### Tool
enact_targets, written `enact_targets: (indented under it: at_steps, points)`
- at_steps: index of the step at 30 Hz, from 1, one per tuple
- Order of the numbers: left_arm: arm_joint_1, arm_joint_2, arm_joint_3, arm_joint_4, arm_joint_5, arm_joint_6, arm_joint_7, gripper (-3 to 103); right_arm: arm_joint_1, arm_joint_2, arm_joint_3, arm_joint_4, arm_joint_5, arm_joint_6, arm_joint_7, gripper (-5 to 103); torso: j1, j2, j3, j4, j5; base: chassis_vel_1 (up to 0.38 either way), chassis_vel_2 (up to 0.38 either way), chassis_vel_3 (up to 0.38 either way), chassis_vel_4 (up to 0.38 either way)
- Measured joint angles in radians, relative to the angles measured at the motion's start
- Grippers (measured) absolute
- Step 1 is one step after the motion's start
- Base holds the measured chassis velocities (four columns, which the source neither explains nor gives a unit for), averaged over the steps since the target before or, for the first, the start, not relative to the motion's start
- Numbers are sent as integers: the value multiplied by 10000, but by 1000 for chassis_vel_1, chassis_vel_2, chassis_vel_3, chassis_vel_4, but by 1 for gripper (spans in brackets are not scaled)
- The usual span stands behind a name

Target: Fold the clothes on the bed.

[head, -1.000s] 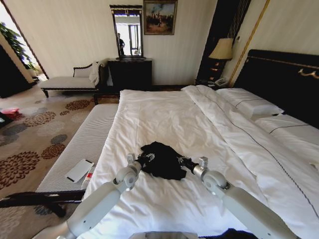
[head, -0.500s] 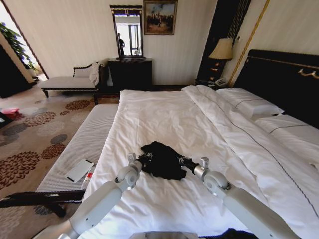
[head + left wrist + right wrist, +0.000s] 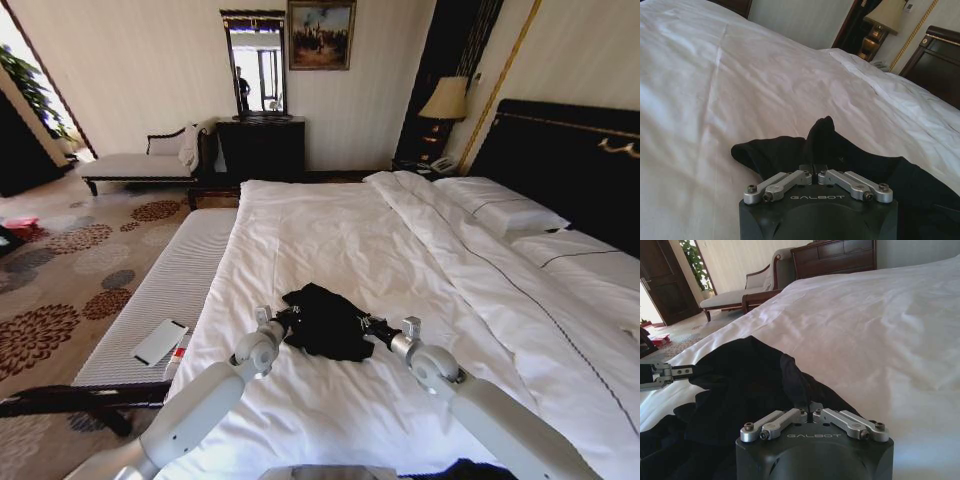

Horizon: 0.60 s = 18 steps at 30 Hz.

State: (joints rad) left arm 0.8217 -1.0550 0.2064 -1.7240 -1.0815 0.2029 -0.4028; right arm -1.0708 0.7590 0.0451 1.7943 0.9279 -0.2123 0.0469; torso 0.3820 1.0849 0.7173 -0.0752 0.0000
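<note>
T-shirt [image 3: 325, 320]: lies bunched in a dark heap on the white duvet [image 3: 330, 240], near the foot of the bed [image 3: 560, 150], between the two grippers; the lettering is hidden in the folds
Left gripper [image 3: 284, 320]: at the heap's left edge, fingers pressed together on a raised fold of black cloth, as the left wrist view shows [image 3: 814, 167]
Right gripper [image 3: 374, 326]: at the heap's right edge, fingers closed, pinching a peak of the same cloth in the right wrist view [image 3: 807, 407]; the left gripper shows there too, farther off, at the far side of the heap [image 3: 662, 375]
Change from a second ago: the left gripper has just closed on the T-shirt, the right one stays clamped on it; the right one has drawn back a touch toward the robot, the left one sits almost where it was; the heap keeps nearly the same outline and place
Beside the bed: a pale bench [image 3: 170, 290] along its left side, with a white flat item [image 3: 160, 342] lying on it
</note>
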Motion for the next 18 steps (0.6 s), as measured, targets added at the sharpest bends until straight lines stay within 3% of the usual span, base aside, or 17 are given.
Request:
enact_targets:
  at_steps: [5, 9, 18]
  points:
    - [113, 268, -50, -363, 173, 11, -5, 0, -312, 16, 451, 154, -76, 41, 3, 0, 0, 0, 0, -1, -1, 0, 0, 0, 0]
    - [261, 750, -194, -992, 920, 41, 65, 0, -756, 6, 1074, 439, -293, 105, -9, 0, 1, 0, 1, 0, 0, 0, 0, 0, 0]
    - [1112, 2253, -1522, -3086, 2031, 183, 316, 0, -1871, -68, 3274, 1867, -658, 103, 128, 0, -1, 1, -1, -1, -1, 0, 0, 0, 0]
